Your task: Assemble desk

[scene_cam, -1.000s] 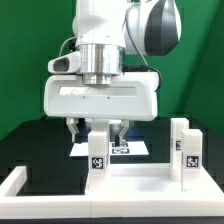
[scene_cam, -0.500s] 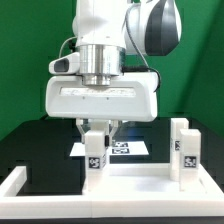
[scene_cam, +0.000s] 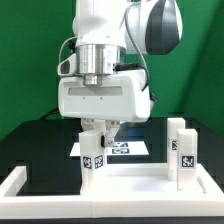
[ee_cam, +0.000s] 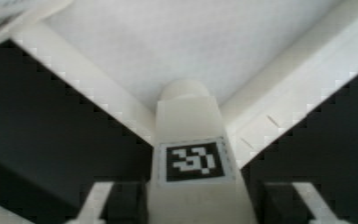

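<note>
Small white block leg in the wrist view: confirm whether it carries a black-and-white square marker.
Yes: the small white block leg shows a black-and-white square marker on its face, between the gripper fingers.

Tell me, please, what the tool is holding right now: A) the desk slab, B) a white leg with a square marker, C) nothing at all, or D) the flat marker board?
B: in the wrist view the tool has its fingers on either side of a white leg that bears a square marker; the exterior view shows that leg under the tool.

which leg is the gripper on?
The leg on the exterior view's left, gripped between the fingers. The other two legs, on the right, stand free.
</note>
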Available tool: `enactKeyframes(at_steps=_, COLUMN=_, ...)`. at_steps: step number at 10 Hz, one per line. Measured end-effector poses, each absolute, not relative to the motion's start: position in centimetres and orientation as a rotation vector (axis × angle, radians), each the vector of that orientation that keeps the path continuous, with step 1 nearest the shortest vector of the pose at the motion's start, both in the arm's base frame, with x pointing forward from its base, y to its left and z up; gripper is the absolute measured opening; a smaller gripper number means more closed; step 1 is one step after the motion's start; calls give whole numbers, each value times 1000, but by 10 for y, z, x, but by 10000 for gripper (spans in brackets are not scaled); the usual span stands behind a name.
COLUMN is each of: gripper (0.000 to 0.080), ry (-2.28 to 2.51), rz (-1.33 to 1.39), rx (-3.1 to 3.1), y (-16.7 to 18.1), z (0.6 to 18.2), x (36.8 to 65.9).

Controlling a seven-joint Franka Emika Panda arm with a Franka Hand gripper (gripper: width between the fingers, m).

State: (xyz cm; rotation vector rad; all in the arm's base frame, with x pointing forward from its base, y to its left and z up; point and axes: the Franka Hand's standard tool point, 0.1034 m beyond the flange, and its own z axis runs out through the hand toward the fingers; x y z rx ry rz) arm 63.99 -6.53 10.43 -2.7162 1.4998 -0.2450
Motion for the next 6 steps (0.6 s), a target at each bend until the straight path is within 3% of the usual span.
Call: enactKeyframes(at_steps=6, gripper=292, ry=1591, rz=-224, rx=-2666, y=-67, z=104, x=643)
